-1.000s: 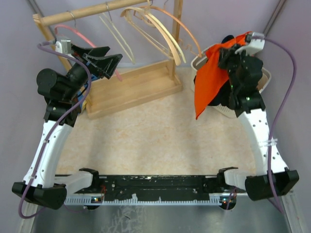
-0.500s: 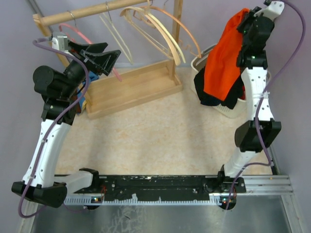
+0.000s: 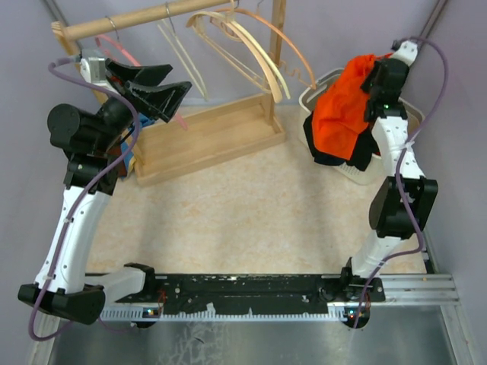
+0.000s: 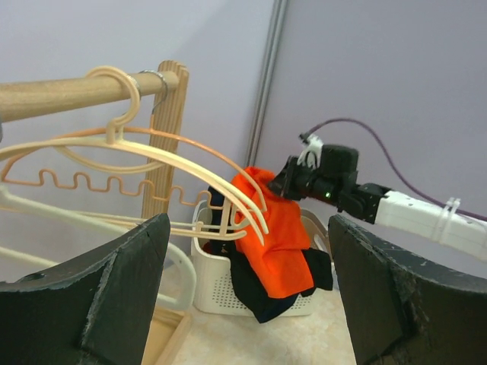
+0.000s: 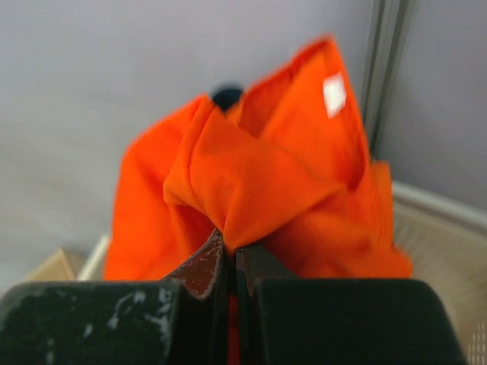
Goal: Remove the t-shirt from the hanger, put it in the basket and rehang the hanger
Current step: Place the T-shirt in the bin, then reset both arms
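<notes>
The t-shirt [image 3: 344, 106] is held at the far right of the scene, bunched and draped over the rim of a white basket [image 3: 313, 96], with no hanger seen in it.

Nearest, the two arm bases are bolted at the near edge of the desk [image 3: 251, 213], and the middle of the desk is crossed by neither arm. Further in on the left, the wooden rack base [image 3: 213, 137] is set at a slant. Just above its left end the left pincer [image 3: 183, 77] is held with its jaws spread wide and nothing between them. It is pointed along the rail towards the hangers, probably so that a hanger could be steadied if needed.

On the far right, the right pincer [image 5: 232, 258] is shut tight on a fold of the orange cloth, as the right wrist view shows plainly. The cloth is gathered at that one pinch and hangs from it, so its lower part lies against a dark garment [image 3: 323, 156] that spills from the basket. The grip is judged to be kept high so that the shirt can be lowered in and not dragged across the rim.

Farthest back, the cream hangers [image 3: 251, 53] and a pink hanger [image 3: 122, 52] are hung bare on the wooden rail [image 3: 129, 21]. The removal itself is therefore judged done, with only the release into the basket left.
</notes>
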Robot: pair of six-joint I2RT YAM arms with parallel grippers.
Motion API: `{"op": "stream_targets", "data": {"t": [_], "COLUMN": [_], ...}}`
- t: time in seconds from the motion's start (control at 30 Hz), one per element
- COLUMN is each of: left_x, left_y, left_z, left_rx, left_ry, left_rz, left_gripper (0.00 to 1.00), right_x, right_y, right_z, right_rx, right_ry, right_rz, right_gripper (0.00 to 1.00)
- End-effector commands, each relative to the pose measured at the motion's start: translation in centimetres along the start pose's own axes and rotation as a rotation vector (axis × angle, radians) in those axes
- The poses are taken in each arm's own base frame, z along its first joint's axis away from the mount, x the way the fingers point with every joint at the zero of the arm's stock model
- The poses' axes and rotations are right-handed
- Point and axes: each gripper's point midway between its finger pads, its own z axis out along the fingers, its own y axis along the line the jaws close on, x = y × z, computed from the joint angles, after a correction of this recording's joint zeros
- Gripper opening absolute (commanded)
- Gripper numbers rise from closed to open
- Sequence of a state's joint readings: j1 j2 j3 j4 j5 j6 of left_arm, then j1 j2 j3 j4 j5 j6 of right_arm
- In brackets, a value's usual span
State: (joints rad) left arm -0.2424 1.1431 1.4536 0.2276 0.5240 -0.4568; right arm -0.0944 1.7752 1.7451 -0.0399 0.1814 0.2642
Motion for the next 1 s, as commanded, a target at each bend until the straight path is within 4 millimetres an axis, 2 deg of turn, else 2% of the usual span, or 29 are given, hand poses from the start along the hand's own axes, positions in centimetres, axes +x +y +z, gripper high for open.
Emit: {"op": "stream_targets", "data": {"t": [0.0, 0.1, 0.2, 0.27, 0.3, 0.33, 0.53, 0.7, 0.77, 0.9, 0.97], "left_x": [-2.4, -2.4, -2.5, -2.8, -3.0, -3.4, -4.5, -4.7, -4.8, -4.7, -4.5], "left_y": [-3.3, -3.5, -3.7, -4.1, -4.4, -4.8, -5.5, -5.5, -5.6, -5.3, -5.0], "left_z": [-0.3, -0.4, -0.4, -0.6, -0.7, -0.8, -1.6, -1.8, -1.8, -1.7, -1.7], "left_rx": [0.129, 0.139, 0.144, 0.151, 0.155, 0.162, 0.148, 0.140, 0.140, 0.128, 0.117], "left_ry": [-0.051, -0.055, -0.055, -0.050, -0.047, -0.050, -0.061, -0.062, -0.063, -0.062, -0.058], "left_rz": [0.036, 0.030, 0.021, 0.017, 0.018, 0.021, 0.048, 0.059, 0.061, 0.055, 0.051], "left_gripper": [0.90, 0.90, 0.90, 0.90, 0.90, 0.90, 0.91, 0.91, 0.91, 0.92, 0.99], "right_x": [0.6, 2.8, 6.1, 7.6, 9.7, 10.9, 16.0, 17.7, 17.6, 16.5, 15.1], "right_y": [0.3, -0.2, -0.5, -0.6, -1.0, -1.4, -3.1, -3.7, -3.7, -3.5, -3.2], "right_z": [-2.9, -4.4, -4.7, -4.7, -3.9, -3.5, -1.3, -0.4, -0.5, -1.0, -1.4], "right_rx": [-0.050, -0.057, -0.061, -0.061, -0.045, -0.031, 0.028, 0.037, 0.036, 0.029, 0.020], "right_ry": [0.021, 0.082, 0.185, 0.247, 0.307, 0.345, 0.504, 0.562, 0.564, 0.540, 0.509], "right_rz": [0.012, 0.009, 0.000, -0.009, -0.016, -0.022, -0.011, 0.006, 0.006, 0.006, 0.007], "right_gripper": [0.00, 0.00, 0.00, 0.06, 0.07, 0.08, 0.10, 0.18, 0.23, 0.35, 0.39]}}
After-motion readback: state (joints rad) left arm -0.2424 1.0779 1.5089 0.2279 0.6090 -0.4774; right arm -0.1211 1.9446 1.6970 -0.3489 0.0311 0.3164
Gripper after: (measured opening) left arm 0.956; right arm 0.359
